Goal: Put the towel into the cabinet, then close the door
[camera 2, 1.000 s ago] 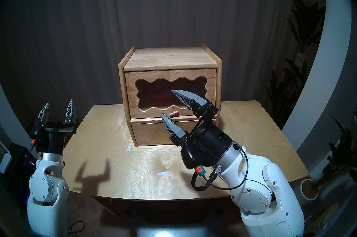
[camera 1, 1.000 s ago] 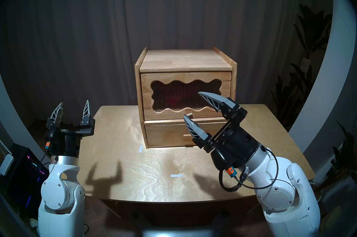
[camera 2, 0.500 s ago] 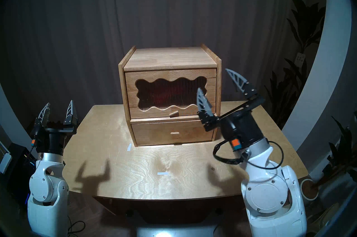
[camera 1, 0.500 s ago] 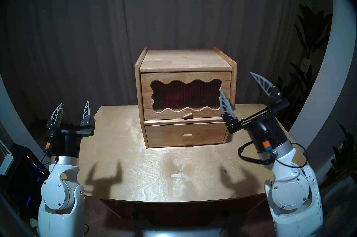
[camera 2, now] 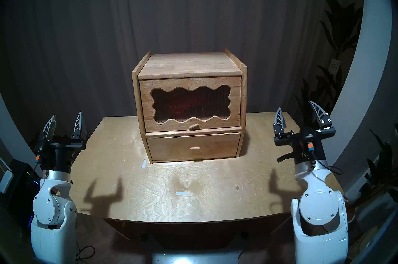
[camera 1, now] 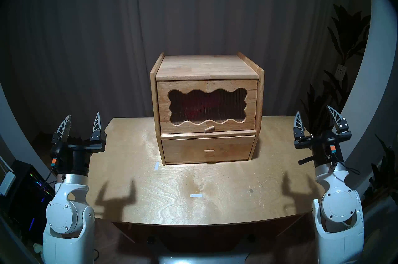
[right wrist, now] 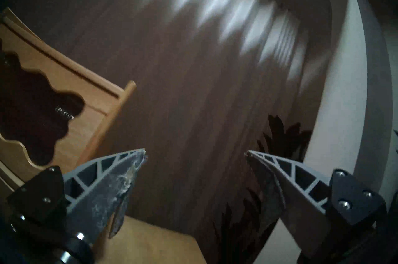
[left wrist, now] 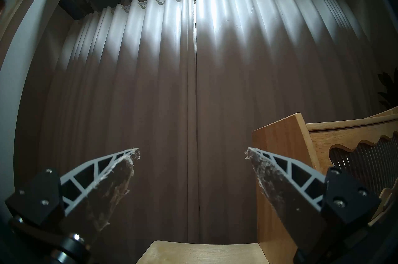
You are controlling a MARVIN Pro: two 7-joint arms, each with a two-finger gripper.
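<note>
From my head's left eye, the cabinet [camera 1: 206, 106] sits at the back middle of the table [camera 1: 172, 192], its door [camera 1: 206, 84] flush against the frame, and behind the ribbed wavy window there's a dull red glow, the towel [camera 1: 198, 106], inside the big compartment. The peg handle [camera 1: 209, 129] pokes out at the door's lower edge, the drawer [camera 1: 207, 149] below sits pushed in. My left gripper [camera 1: 83, 121] is up at the table's left edge, fingers spread wide, nothing between them; my right gripper [camera 1: 315, 115] mirrors it off the right edge, fingers apart and empty, well clear of the cabinet. Two strips of white tape [camera 1: 196, 195] lie on the tabletop. Over to the right eye: same story, cabinet [camera 2: 189, 106] shut, red towel [camera 2: 185, 104] blurred behind the window, left gripper [camera 2: 65, 121] and right gripper [camera 2: 296, 109] both raised, wide open, pointing up toward the curtain [camera 2: 193, 9]. Left wrist camera now: my two worn fingertips [left wrist: 129, 156] gape apart with only curtain between them, the cabinet's left side [left wrist: 280, 171] just to the right. Right wrist, tilted and blurred: fingers splayed, empty, the door's [right wrist: 64, 89] corner at the left, a dark plant [right wrist: 280, 138] behind.
</note>
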